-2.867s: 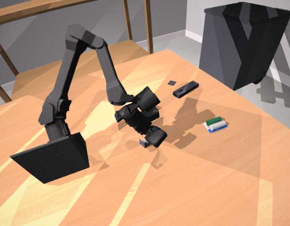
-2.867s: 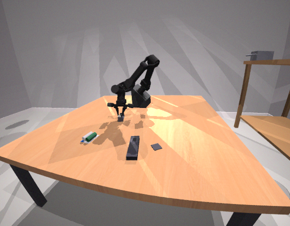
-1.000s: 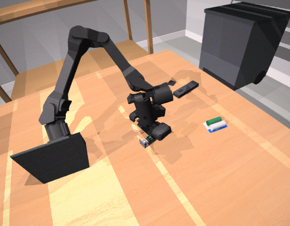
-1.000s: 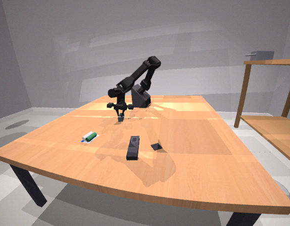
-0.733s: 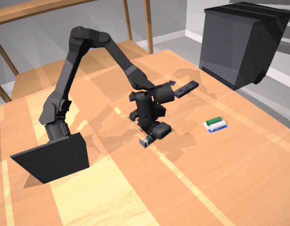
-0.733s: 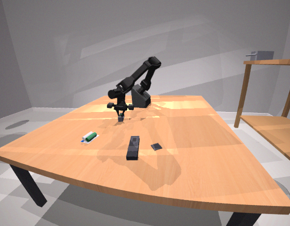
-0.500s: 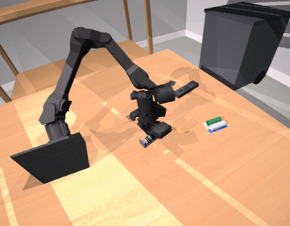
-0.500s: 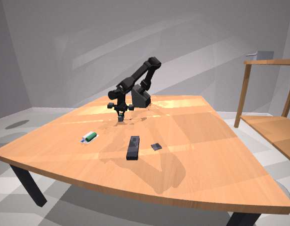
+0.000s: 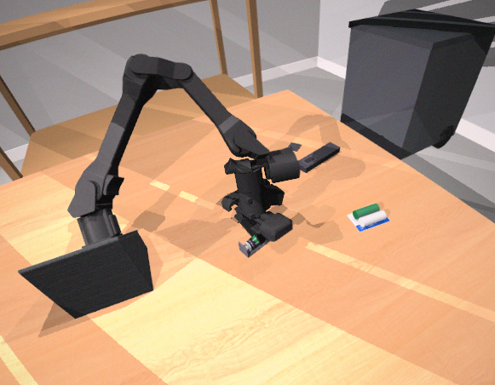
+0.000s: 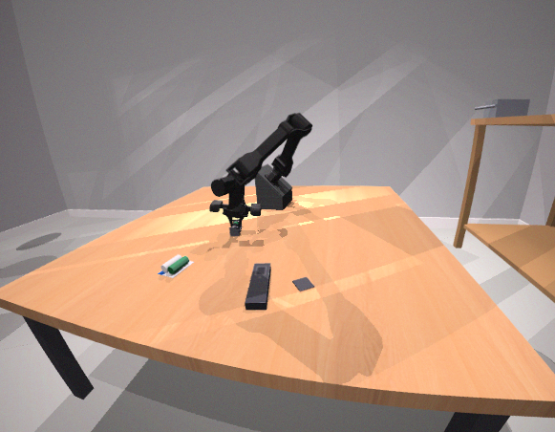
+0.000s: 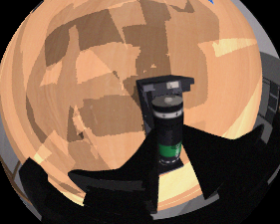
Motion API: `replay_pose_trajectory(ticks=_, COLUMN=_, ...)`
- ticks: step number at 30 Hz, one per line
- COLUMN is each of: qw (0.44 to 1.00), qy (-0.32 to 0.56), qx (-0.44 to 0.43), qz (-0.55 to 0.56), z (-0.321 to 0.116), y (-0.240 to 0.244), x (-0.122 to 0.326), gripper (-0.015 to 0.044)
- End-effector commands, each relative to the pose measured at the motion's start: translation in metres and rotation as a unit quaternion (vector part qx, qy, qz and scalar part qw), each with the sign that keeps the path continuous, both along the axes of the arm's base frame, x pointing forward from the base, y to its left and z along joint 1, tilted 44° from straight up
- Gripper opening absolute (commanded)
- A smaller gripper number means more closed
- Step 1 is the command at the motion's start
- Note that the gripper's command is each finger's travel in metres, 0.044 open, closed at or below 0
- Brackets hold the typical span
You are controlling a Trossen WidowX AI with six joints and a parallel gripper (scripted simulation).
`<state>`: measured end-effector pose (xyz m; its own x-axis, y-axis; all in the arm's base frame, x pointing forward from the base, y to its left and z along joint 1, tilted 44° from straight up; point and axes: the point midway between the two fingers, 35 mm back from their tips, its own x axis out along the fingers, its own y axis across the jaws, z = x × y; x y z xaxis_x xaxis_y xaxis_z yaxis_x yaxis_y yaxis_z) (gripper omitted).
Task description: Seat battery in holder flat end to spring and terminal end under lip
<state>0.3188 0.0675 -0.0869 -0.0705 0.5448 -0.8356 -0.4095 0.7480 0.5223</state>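
Note:
The battery is dark with a green band and a silver ring near one end. My gripper is shut on it around the green part. The holder is a small dark tray under the fingers. In the wrist view the battery lies along the holder, its ringed end near the end wall that bears a light contact, and it looks tilted, with that end face showing. Whether it touches the holder's floor cannot be told. The spring and the battery's far end are hidden or unclear.
A green and a white cylinder lie on a small white and blue card. A long dark remote-like block and a small dark square plate lie farther from the arm's base.

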Motion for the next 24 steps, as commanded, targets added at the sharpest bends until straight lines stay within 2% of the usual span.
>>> replay_pose_trajectory(ticks=1, qw=1.0, qy=0.01, qx=-0.005, qz=0.005, z=-0.003, y=0.002, x=-0.005, gripper=0.0079)
replay_pose_trajectory(ticks=24, qw=1.0, qy=0.002, qx=-0.001, qz=0.0, z=0.001, y=0.006, x=0.007, gripper=0.0079)
